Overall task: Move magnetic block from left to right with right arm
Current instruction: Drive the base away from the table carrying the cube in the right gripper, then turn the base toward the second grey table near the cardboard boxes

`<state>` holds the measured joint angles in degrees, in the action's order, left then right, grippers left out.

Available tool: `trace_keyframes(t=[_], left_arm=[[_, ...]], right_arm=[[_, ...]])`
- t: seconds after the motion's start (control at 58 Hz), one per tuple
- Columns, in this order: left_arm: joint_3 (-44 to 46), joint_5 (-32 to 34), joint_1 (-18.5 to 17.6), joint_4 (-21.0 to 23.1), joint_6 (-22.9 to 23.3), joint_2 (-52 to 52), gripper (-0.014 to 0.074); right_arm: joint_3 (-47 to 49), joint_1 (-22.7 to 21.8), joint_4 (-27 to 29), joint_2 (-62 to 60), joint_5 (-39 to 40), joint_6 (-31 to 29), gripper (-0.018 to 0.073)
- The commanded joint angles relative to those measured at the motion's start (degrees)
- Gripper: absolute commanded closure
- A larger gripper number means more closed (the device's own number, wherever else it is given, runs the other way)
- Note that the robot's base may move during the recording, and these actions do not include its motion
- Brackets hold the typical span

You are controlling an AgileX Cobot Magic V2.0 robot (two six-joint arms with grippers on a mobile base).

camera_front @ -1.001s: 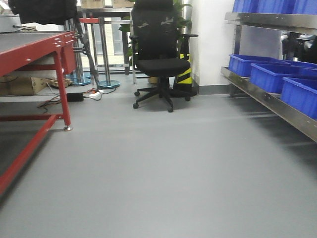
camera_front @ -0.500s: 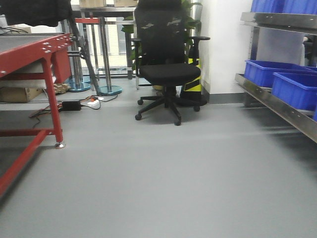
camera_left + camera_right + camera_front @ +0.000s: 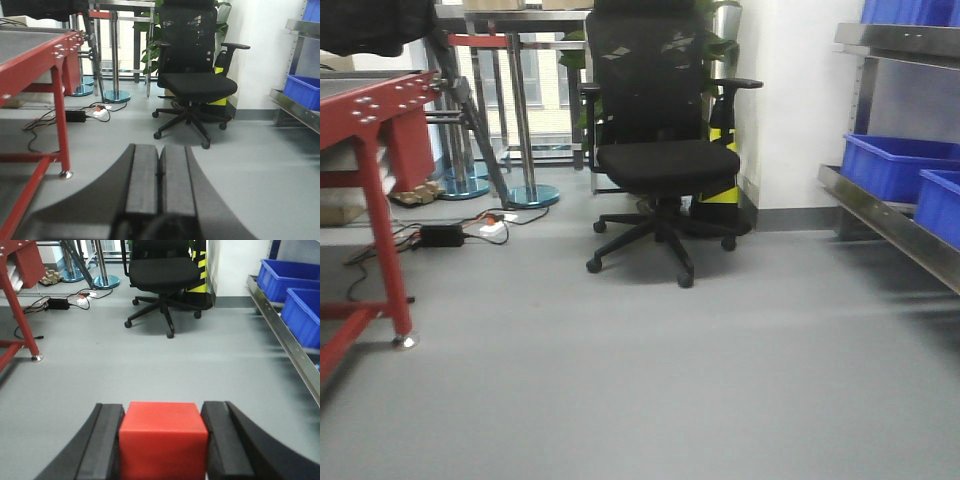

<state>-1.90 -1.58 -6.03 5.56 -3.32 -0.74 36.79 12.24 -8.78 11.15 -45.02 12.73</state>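
In the right wrist view we see the magnetic block [image 3: 163, 440] at the bottom centre of the frame. It is clamped between the two black fingers of the right gripper [image 3: 162, 412], above the grey floor [image 3: 150, 370]. In the left wrist view the left gripper [image 3: 160, 152] fills the bottom centre, and its jaws are pressed together with nothing between them. In the front view a black office chair [image 3: 660, 165] stands in the upper middle, a red table [image 3: 375, 110] at the left edge, and blue bins [image 3: 890, 165] on a metal shelf [image 3: 880, 215] at the right edge.
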Motion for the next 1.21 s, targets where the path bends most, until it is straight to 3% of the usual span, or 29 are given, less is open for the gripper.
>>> trace_keyframes(t=[0.0, 1.191], left_arm=[[-0.46, 4.84, -0.02, 0.27, 0.34, -0.43, 0.0722], [-0.46, 4.84, -0.02, 0.27, 0.34, -0.43, 0.0722]], right_arm=[[1.55, 0.00, -0.79, 0.82, 4.89, -0.38, 0.0377], [1.55, 0.00, -0.79, 0.82, 4.96, -0.38, 0.0377]])
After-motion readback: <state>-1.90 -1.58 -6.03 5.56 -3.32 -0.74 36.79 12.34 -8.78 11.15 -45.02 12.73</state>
